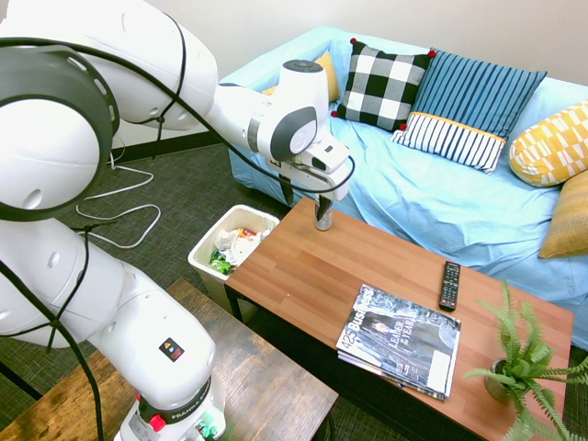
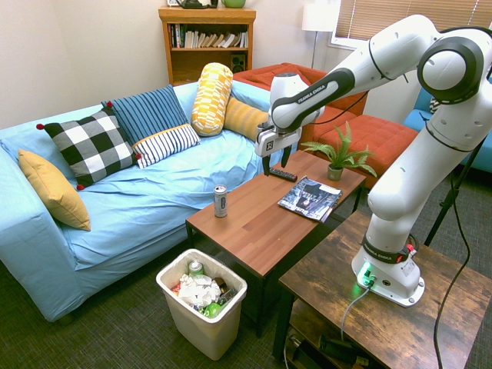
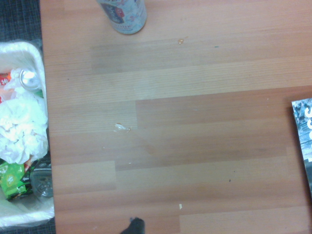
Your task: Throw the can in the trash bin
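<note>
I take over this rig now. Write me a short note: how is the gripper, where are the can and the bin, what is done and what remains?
Gripper: open, empty, hanging above the coffee table, apart from the can.
Can: upright on the table near the end over the bin, on the sofa side. Not grasped.
Trash bin: on the floor at that table end, already holding crumpled paper, green scraps and another can.
Done: nothing yet.
Left: move over the can, grasp it, carry it past the table edge, drop it in the bin.
</note>
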`<state>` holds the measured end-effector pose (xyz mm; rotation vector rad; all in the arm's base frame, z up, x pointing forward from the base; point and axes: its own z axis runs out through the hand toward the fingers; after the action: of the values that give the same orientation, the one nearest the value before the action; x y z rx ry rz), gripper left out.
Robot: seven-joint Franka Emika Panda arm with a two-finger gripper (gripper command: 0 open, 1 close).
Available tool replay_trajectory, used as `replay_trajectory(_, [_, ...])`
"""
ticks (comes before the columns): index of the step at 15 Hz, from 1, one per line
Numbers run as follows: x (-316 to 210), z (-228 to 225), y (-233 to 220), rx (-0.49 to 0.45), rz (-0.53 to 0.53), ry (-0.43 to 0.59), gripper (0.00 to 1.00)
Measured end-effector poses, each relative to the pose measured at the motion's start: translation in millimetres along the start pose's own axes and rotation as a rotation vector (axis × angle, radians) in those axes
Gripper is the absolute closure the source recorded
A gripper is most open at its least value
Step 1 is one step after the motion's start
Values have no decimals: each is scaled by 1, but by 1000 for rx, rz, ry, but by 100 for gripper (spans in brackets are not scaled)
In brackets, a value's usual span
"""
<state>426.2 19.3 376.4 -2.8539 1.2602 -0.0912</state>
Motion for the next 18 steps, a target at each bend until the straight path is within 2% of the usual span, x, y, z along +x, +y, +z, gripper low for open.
replay_trajectory(4, [4,2,-5,7,3,1,0])
replay_trajectory(7, [18,6,-25,36,13,0,0])
replay_trajectory(14, [30,27,-111,92,-11,2,0])
replay_trajectory(18, [31,56,-150,70,31,21,0])
